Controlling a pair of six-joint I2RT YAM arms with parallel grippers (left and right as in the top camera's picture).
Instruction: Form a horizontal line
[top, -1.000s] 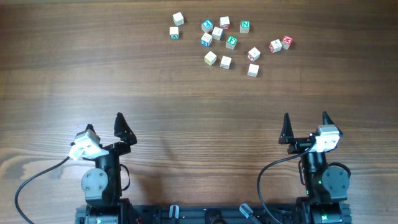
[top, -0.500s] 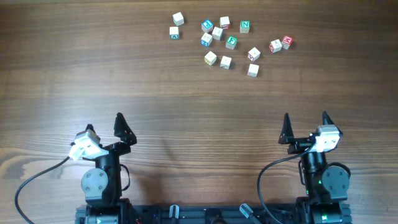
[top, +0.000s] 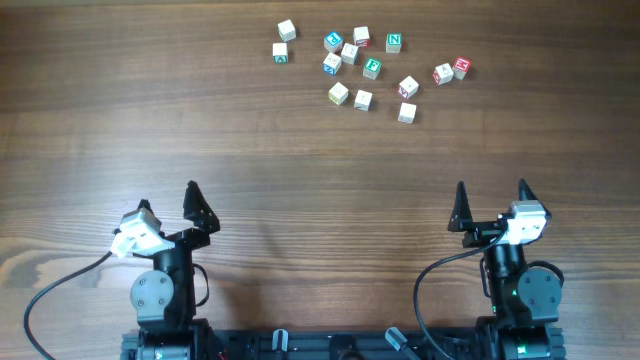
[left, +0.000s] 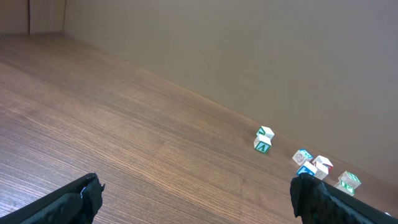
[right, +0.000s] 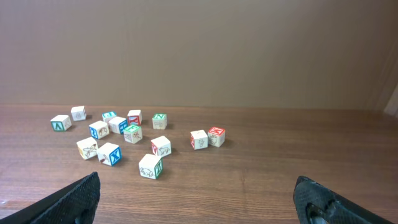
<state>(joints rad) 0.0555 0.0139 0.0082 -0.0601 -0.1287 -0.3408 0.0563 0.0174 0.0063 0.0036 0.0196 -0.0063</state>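
Fourteen cubes (top: 363, 99) lie scattered on the far side of the table (top: 300, 170), well apart from both arms. They form no row; they sit as a loose patch, wider than it is deep.

From overhead, nine cubes show a pale top and five a coloured one:
- two green
- two blue
- one red

The tops are small from this height, so one of the pale ones may carry a faint mark I cannot read.

Two cubes sit a little off to the left of the patch, one pale behind another. The red cube and a pale one are just beside each other at the right end. Three pale cubes lie along the near edge, two of them close together and the third further right. The right wrist view also gives fourteen, all flat on the wood and none stacked. The left wrist view catches only about eight, at its lower right, with the others cut off by the frame or a finger.

There are two grippers. The left gripper (top: 167, 197) is near the front edge on the left with its two fingers spread wide, holding nothing. The right gripper (top: 491, 188) is on the right, also spread wide and holding nothing.
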